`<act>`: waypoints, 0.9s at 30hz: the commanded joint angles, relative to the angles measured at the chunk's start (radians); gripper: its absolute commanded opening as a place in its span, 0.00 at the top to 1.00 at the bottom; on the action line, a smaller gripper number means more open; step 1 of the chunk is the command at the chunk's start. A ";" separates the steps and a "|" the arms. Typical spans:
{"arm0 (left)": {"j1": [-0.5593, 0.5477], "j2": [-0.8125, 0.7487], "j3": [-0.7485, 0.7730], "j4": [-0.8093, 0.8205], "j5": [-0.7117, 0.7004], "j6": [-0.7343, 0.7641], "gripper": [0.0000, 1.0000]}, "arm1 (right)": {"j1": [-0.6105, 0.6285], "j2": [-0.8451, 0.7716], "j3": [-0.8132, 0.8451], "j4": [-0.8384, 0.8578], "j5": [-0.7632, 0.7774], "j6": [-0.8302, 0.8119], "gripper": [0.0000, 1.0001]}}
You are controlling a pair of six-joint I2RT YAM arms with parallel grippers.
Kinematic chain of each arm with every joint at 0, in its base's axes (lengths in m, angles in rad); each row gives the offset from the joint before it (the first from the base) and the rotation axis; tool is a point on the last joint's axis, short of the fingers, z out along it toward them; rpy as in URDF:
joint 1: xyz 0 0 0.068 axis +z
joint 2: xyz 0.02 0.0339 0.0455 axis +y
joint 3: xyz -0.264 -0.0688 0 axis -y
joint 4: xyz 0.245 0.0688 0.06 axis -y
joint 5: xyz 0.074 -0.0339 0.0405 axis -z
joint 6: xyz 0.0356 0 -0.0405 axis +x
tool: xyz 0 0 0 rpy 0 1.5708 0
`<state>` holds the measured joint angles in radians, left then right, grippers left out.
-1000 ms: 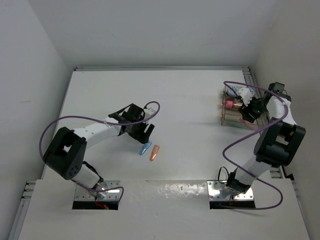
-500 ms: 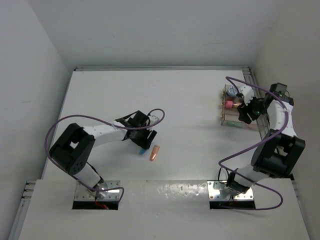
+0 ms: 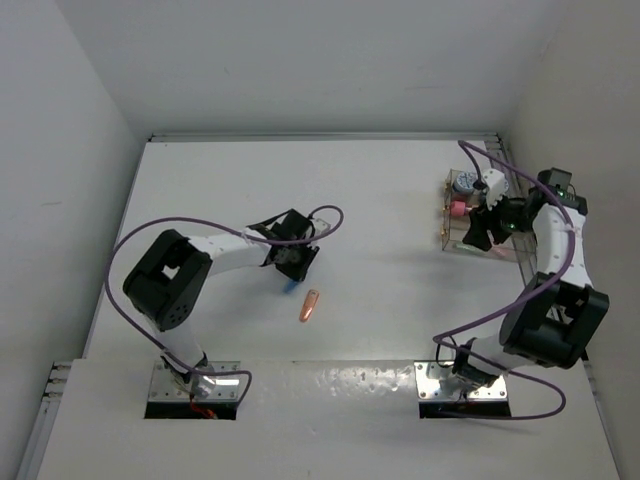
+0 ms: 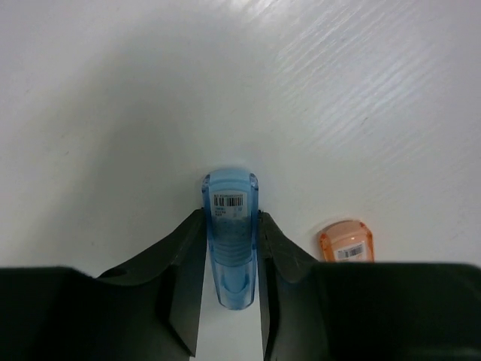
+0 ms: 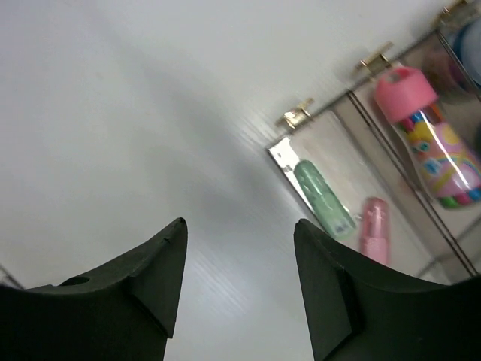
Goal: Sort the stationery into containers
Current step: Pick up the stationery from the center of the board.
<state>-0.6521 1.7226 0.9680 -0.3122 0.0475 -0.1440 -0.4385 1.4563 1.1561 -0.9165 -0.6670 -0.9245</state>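
Left claw (image 4: 231,226) clamped on blue capsule (image 4: 229,199); orange capsule (image 4: 346,242) just beside it on worktop (image 4: 113,90). Right claw (image 5: 239,226) parted, near clear box (image 5: 331,147) holding green capsule (image 5: 323,197).

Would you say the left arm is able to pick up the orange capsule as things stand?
Probably not yet: the left gripper is shut on the blue capsule. The orange capsule lies uncovered on the table beside it, so the way looks free once the gripper is emptied.
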 commanded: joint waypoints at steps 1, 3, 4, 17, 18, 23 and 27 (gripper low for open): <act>0.051 0.046 0.069 -0.073 0.142 -0.006 1.00 | 0.020 -0.088 -0.002 -0.085 -0.214 0.084 0.42; 0.112 0.034 0.126 -0.070 0.283 -0.012 1.00 | 0.059 -0.180 -0.050 -0.052 -0.261 0.098 0.42; 0.132 0.023 0.135 -0.056 0.430 -0.026 1.00 | 0.082 -0.219 -0.109 -0.024 -0.284 0.101 0.42; 0.052 -0.005 0.216 0.071 0.902 -0.275 1.00 | 0.723 -0.590 -0.348 0.360 -0.163 -0.180 0.44; 0.039 -0.001 0.215 0.074 0.902 -0.279 1.00 | 0.766 -0.561 -0.329 0.337 -0.137 -0.215 0.44; 0.020 0.022 0.239 0.064 0.899 -0.289 1.00 | 1.036 -0.484 -0.340 0.353 0.019 -0.388 0.45; 0.017 0.037 0.238 0.062 0.904 -0.304 1.00 | 1.168 -0.438 -0.387 0.442 0.118 -0.460 0.47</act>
<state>-0.6300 1.7573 1.1900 -0.2745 0.9150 -0.4252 0.6674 0.9970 0.7933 -0.5617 -0.6434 -1.2629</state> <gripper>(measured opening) 0.339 0.539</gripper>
